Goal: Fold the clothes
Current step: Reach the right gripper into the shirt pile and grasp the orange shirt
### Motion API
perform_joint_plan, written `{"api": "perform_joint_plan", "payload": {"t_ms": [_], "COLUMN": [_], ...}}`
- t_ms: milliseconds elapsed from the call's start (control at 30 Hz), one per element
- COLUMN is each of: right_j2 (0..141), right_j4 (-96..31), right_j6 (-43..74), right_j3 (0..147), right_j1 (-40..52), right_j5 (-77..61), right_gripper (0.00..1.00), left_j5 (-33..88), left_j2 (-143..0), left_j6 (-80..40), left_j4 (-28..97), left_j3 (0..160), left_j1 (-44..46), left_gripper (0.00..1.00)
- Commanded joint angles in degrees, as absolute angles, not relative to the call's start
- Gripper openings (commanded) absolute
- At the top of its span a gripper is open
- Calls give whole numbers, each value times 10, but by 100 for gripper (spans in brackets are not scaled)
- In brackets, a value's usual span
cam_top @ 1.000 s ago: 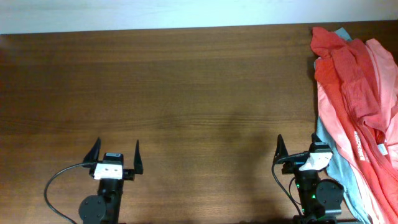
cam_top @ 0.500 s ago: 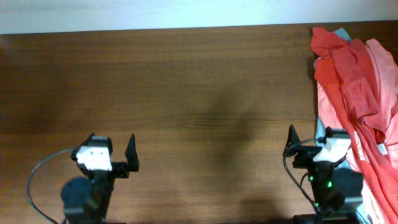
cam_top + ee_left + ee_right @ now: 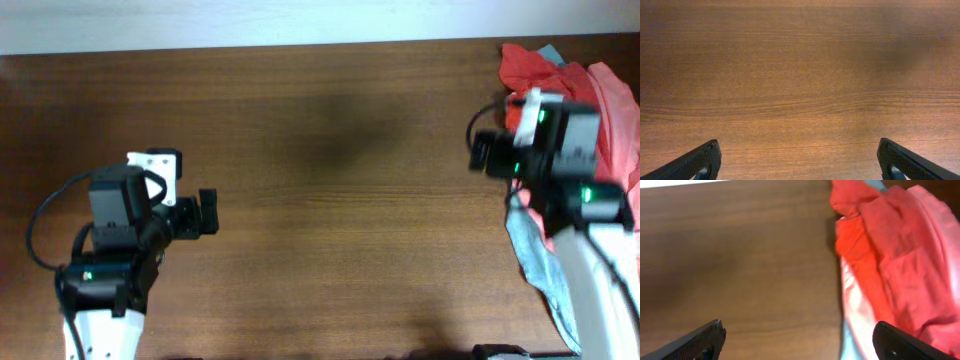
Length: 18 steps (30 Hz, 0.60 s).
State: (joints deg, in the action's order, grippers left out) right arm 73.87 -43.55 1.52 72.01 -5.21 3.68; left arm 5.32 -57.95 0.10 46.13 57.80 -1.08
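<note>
The clothes lie in a crumpled pile at the table's right edge. An orange-red garment [image 3: 520, 66] [image 3: 880, 240] is on top, salmon-pink cloth [image 3: 622, 100] [image 3: 854, 300] lies under it, and a grey-blue piece [image 3: 530, 258] shows at the near side. My right gripper [image 3: 486, 150] [image 3: 800, 341] hovers open at the pile's left border, its right finger [image 3: 900, 342] over the cloth and its left finger [image 3: 702, 340] over bare wood. Far to the left, my left gripper [image 3: 203, 214] [image 3: 800, 162] stands open over bare table with nothing between its fingers.
The dark wooden table [image 3: 330, 150] stretches between the two arms. A pale wall strip [image 3: 250, 20] runs along its far edge. The right arm's white link [image 3: 590, 290] covers part of the pile's near end.
Both arms have lifted from their rest near the front edge. The right one has travelled toward the far right, over the pile's edge. The left has swung forward and turned right.
</note>
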Motion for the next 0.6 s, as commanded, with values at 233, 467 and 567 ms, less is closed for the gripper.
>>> {"api": "perform_joint_plan", "payload": {"t_ms": [233,467,567], "right_j2": [971,1076,1097], "right_j4": [-340,-283,-267], "right_j6": [-75,-75,-75], "right_j3": [808,808,808], "right_j1": [-211,-248,-248], "right_j5": [60,64,65], "right_gripper": [93,80,76], "left_j5": [51,51,51], "left_j2": [-585,-585,-585], "left_j6": [-5,-4,-5], "left_j4": [463,463,461], "left_j3": [593,593,593], "left_j1": [-9,-9,-9], "left_gripper": [99,99,99]}}
